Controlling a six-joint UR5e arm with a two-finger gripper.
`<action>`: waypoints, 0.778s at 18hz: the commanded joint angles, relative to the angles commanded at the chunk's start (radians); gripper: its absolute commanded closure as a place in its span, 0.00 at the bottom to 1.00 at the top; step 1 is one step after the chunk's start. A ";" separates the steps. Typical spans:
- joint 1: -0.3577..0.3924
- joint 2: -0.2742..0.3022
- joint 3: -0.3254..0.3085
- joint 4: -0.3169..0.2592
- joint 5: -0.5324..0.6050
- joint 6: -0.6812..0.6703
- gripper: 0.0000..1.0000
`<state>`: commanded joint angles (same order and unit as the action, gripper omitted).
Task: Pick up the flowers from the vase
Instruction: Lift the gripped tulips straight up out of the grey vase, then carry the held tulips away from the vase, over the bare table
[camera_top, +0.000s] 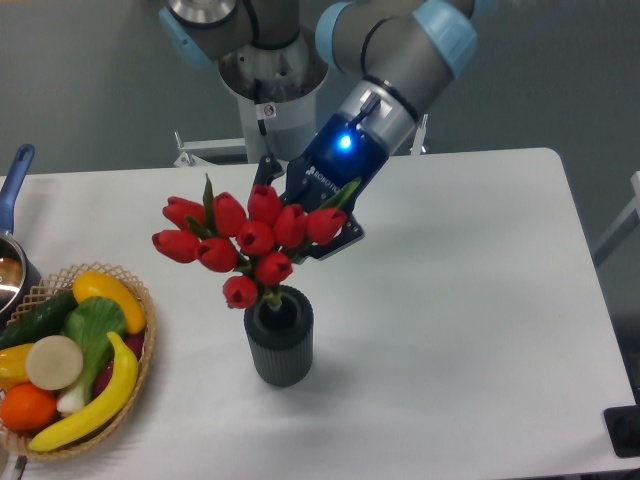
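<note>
One vase (279, 342) stands near the table's (480, 300) front, with a fruit basket (70, 370) at the near left, and just above its mouth the flowers (245, 240) hang, clamped in the gripper (300, 215) reaching from the far side.

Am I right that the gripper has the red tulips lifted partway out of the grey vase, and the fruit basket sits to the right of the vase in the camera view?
Not quite. The basket sits to the left of the vase in the camera view, at the table's left edge. The rest holds: the gripper holds the flowers, raised with their lower end still at the vase mouth.
</note>
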<state>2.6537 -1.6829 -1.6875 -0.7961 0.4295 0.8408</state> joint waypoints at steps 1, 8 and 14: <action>0.008 0.008 0.008 0.000 0.000 -0.021 0.57; 0.044 0.046 0.072 -0.002 0.000 -0.140 0.57; 0.101 0.043 0.091 -0.002 -0.003 -0.129 0.57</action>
<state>2.7549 -1.6398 -1.5969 -0.7977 0.4265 0.7117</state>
